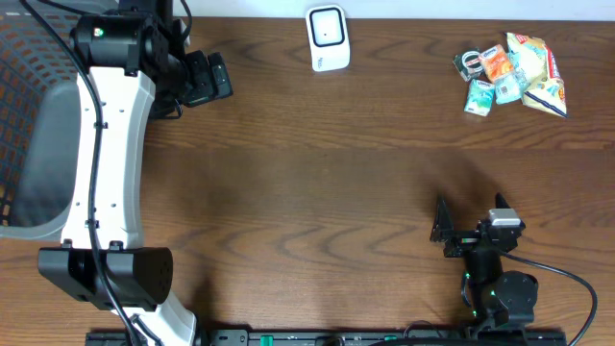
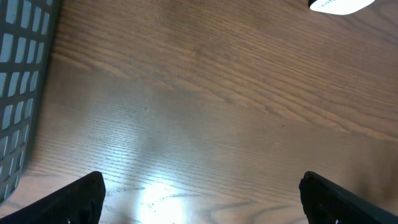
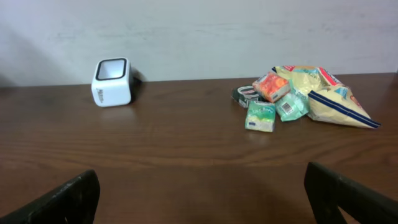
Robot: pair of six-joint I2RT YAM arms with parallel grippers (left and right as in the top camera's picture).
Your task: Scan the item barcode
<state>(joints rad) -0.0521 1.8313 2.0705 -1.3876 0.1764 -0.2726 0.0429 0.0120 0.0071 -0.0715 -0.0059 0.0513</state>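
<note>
Snack packets (image 1: 514,72) lie heaped at the far right corner of the bench (image 1: 317,183): a yellow bag, an orange pack, some pale green ones and a small dark item, all touching. The right pincer (image 1: 471,227) sits near the front edge, well apart from the heap. In the right wrist view the packets (image 3: 298,96) lie ahead and off to the right of the released pincer (image 3: 202,199), whose jaws stand wide with only bare wood between them. A white scanner (image 1: 327,38) stands upright at the far edge near the middle, well to the left of the heap, and the right wrist view shows it (image 3: 112,82) ahead on the left. The left pincer (image 1: 219,81) hangs over the far left of the bench beside a grey mesh basket (image 1: 29,144). It is also released, jaws spread over empty wood (image 2: 202,205), with the scanner's edge (image 2: 339,5) just in frame.
</note>
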